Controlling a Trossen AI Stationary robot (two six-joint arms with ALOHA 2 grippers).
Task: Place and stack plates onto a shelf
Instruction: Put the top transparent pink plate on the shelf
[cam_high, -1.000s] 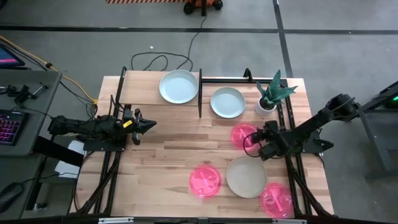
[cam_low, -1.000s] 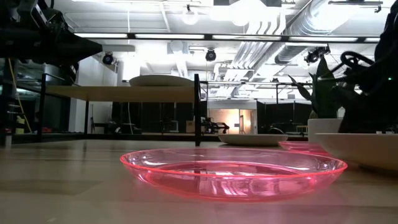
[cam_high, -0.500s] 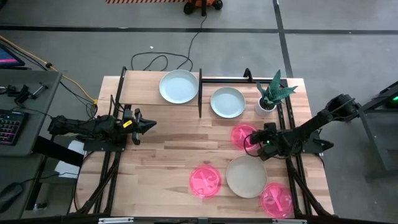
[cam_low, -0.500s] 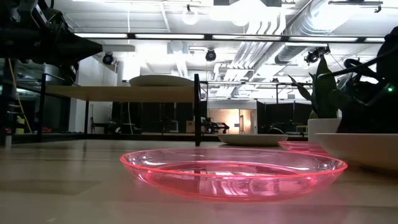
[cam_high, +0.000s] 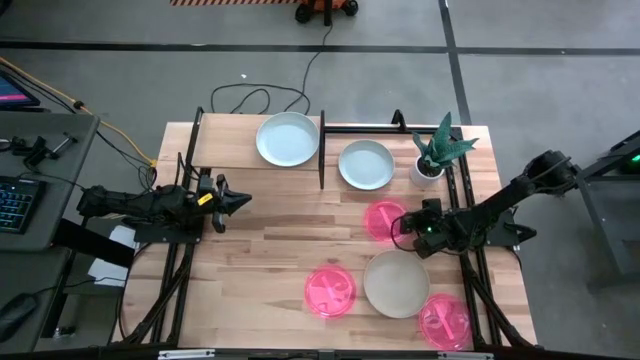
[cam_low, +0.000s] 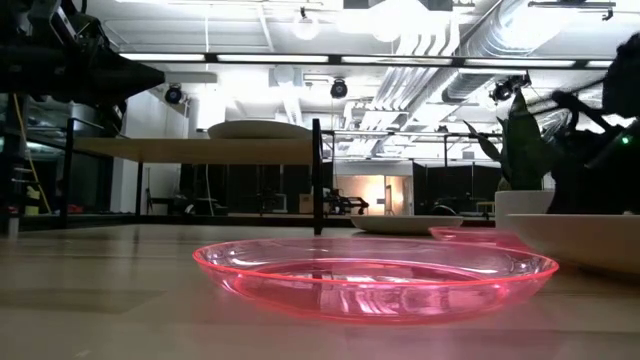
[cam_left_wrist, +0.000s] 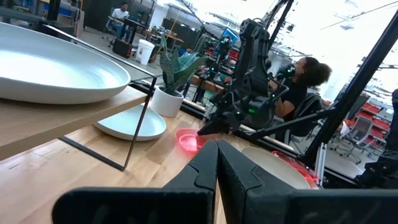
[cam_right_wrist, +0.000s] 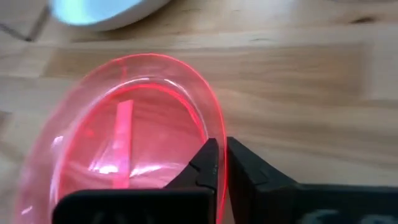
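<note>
My right gripper (cam_high: 403, 225) is shut on a translucent pink plate (cam_high: 384, 220) at the table's right centre. A second pink plate (cam_high: 330, 291), a cream plate (cam_high: 396, 284) and a third pink plate (cam_high: 445, 322) lie flat on the table nearer the front. One pale blue plate (cam_high: 288, 138) rests on the shelf (cam_high: 225, 145), and another (cam_high: 366, 164) lies on the table to its right. My left gripper (cam_high: 240, 200) waits shut above the table's left side. My right gripper pinches the pink plate's right-hand rim (cam_right_wrist: 213, 127) between its two fingers, one finger (cam_right_wrist: 205, 163) over the plate's inside and the other (cam_right_wrist: 245, 163) outside. The fingers come from the table's right, slanting down. The plate is still on the table.
A white pot with a green plant (cam_high: 430, 165) stands just beyond my right gripper. The shelf's black posts and rail (cam_high: 321, 150) rise at the back. A person (cam_left_wrist: 305, 81) sits beyond the table's right side. Bare wood lies at the left centre (cam_high: 260, 250).
My right gripper has shut on the pink plate's rim and has gone a little toward the table's left. The plate has shifted slightly leftward with it.
</note>
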